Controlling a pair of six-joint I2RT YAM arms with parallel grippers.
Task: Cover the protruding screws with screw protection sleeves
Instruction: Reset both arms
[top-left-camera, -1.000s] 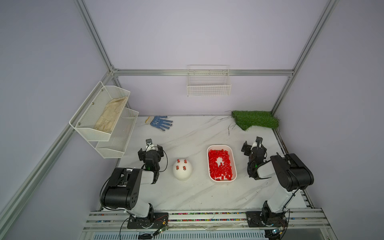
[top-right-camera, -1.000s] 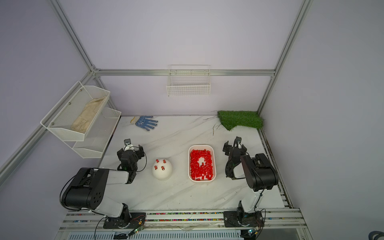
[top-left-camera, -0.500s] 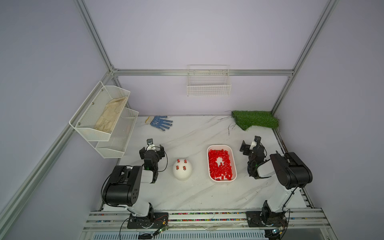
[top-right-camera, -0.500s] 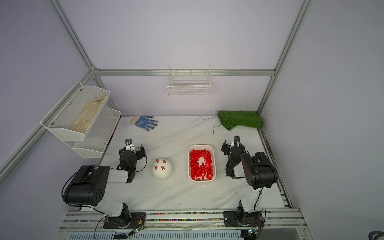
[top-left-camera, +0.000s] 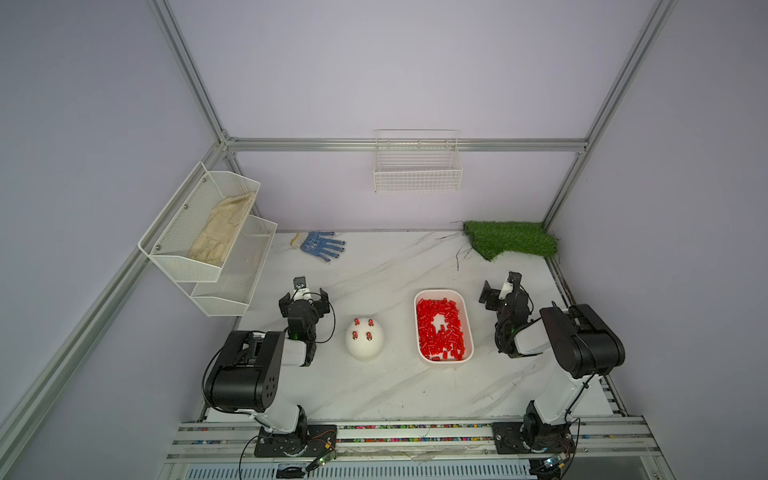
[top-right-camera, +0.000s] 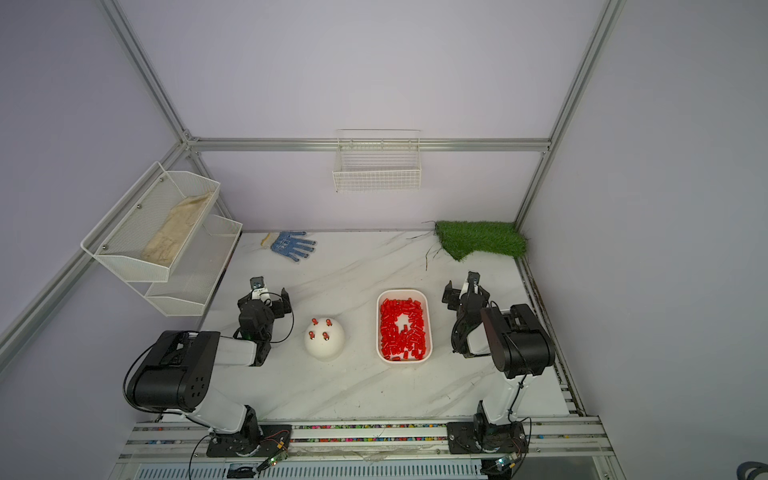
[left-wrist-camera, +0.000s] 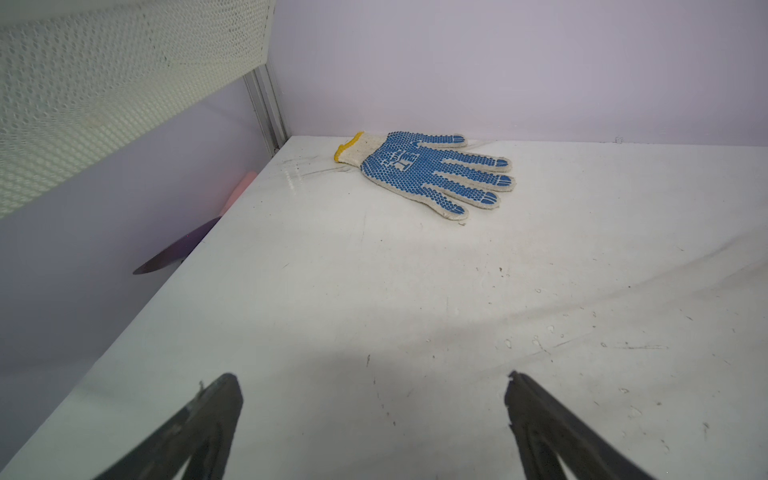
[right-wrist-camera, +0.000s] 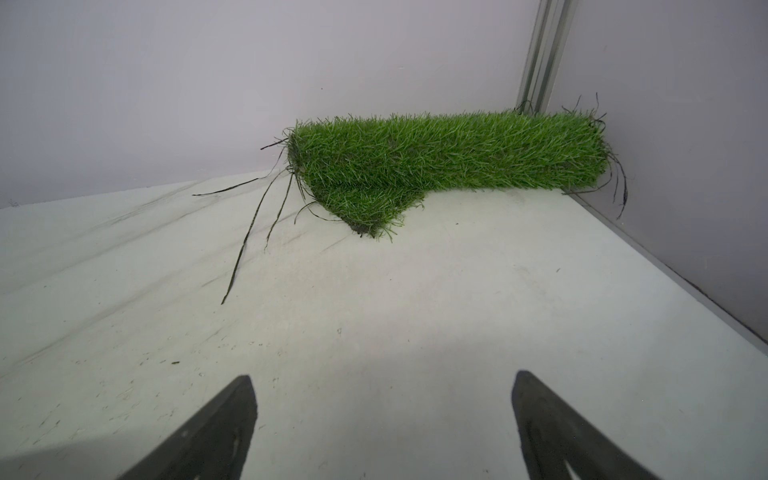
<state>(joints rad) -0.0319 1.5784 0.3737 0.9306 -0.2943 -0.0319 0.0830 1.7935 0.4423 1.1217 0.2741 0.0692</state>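
A white dome (top-left-camera: 365, 347) (top-right-camera: 325, 347) stands on the marble table between my arms. Several red sleeves (top-left-camera: 356, 321) (top-right-camera: 328, 322) stand upright on its top; I cannot make out any bare screws. To its right, a white tray (top-left-camera: 444, 292) (top-right-camera: 403, 292) holds a heap of loose red screw protection sleeves (top-left-camera: 434, 332) (top-right-camera: 395, 332). My left gripper (top-left-camera: 304, 296) (top-right-camera: 266, 296) (left-wrist-camera: 370, 376) is open and empty, left of the dome. My right gripper (top-left-camera: 500, 286) (top-right-camera: 461, 286) (right-wrist-camera: 383, 376) is open and empty, right of the tray. Both hover over bare table, pointing at the back wall.
A blue dotted glove (top-left-camera: 322, 246) (left-wrist-camera: 424, 172) lies at the back left. A patch of artificial grass (top-left-camera: 509, 239) (right-wrist-camera: 436, 162) fills the back right corner. A two-tier mesh shelf (top-left-camera: 208, 237) (left-wrist-camera: 104, 75) hangs on the left wall, a wire basket (top-left-camera: 417, 166) on the back wall.
The right gripper has drifted slightly left and towards the back wall. The left arm has barely moved. Both grippers stay open.
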